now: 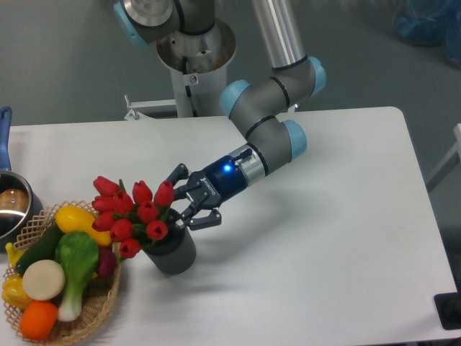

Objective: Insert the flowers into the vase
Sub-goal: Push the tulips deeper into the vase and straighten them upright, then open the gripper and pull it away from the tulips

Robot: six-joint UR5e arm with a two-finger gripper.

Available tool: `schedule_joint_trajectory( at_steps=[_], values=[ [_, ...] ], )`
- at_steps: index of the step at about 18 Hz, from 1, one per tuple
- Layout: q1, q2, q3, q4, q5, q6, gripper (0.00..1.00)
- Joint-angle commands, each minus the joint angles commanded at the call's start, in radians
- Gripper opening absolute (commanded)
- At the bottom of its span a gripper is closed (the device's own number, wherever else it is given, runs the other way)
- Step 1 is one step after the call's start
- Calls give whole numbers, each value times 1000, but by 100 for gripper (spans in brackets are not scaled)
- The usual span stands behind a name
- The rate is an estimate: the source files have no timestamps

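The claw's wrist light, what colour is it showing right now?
Blue: a small lit spot on the dark wrist just behind the claw, clear in the fixed camera view.

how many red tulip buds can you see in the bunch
10 red closed tulip buds, clustered above the dark grey ribbed cylindrical vase: three along the top, three in the middle row, four lower down toward the woven wicker basket. More may be hidden behind these.

there's a wicker basket (108, 303) of toy veggies (65, 263) at the table's (324, 238) left, steel pot (11, 209) just behind it
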Motion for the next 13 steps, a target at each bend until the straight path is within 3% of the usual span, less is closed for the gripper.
schedule_joint_trajectory(
  at_steps=[3,8,13],
  values=[
    [20,5,0,0,0,0,100],
    [67,54,-12,-2,5,-3,100],
    [167,132,3,-3,58,-3,100]
  ],
)
